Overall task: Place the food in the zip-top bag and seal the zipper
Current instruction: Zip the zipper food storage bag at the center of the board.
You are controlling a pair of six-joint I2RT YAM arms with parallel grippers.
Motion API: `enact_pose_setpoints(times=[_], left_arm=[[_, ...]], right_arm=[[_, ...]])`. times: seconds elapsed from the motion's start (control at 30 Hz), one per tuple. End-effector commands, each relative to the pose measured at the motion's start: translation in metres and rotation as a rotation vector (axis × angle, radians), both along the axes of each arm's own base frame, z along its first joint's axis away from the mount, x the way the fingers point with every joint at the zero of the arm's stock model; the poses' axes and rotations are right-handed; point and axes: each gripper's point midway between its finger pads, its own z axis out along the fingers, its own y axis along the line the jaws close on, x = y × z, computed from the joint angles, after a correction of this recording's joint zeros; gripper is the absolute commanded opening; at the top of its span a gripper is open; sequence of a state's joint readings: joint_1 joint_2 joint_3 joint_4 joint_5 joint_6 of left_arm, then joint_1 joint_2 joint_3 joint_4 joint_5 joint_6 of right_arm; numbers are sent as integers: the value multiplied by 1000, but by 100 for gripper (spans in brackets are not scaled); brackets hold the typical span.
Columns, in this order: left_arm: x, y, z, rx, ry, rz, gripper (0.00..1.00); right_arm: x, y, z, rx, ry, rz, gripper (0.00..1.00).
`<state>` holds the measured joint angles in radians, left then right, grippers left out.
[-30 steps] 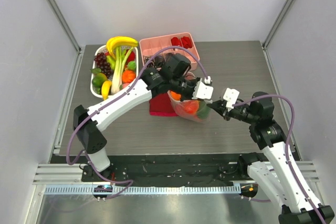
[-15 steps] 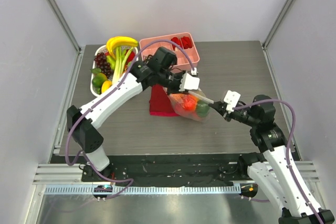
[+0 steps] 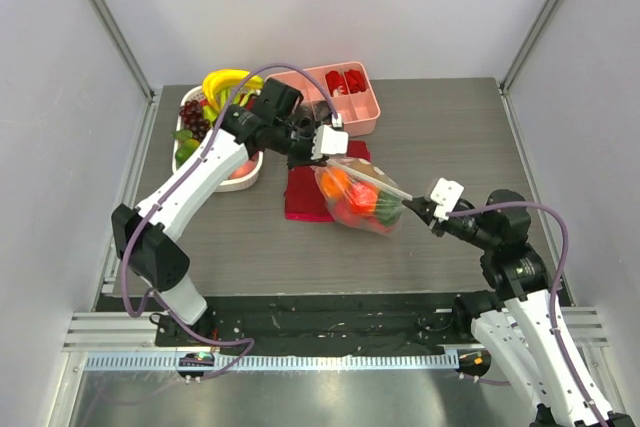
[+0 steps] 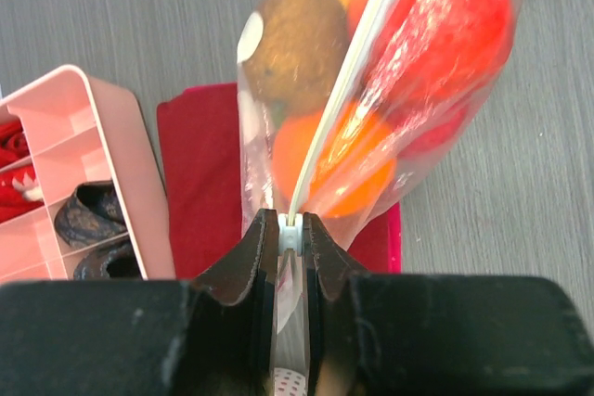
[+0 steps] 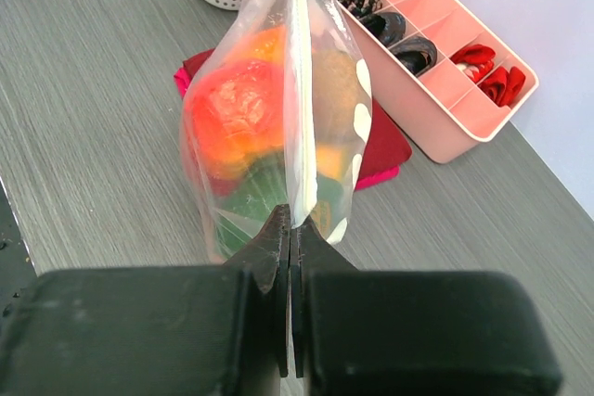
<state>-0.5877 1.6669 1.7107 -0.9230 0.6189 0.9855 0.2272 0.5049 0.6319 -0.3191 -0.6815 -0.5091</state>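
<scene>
Our left end effector [image 4: 290, 232] is pinched closed on the zipper [image 4: 345, 90] of the zip-top bag [image 4: 258, 127]. The food [image 4: 450, 25] inside is red, orange and brown. Beneath the bag we see a red cloth [image 4: 200, 183], which lies beside a pink tray [image 4: 88, 150] on the grey counter [image 4: 121, 6].

Stretched toward each other, black left gripper [image 4: 290, 234] and black right gripper [image 5: 292, 220] clamped on ends of clear zipper strip [image 4: 345, 90].
</scene>
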Motion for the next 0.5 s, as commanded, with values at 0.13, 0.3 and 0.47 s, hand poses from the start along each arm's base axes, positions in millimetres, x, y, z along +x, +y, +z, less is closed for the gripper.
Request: enact_pose_setpoints(times=[0.13,0.3,0.47], left_arm=[[32,71,14,101,-112,165,11],[39,82,17,84,-100,203,11],[29,69,30,10,-66,186,0]], right_arm=[[-4,-11,8,-3,-17,-62,1],[-4,-11,7,-7,-20,-59,1],[-3,-9,7,-11,-8,-48,1]])
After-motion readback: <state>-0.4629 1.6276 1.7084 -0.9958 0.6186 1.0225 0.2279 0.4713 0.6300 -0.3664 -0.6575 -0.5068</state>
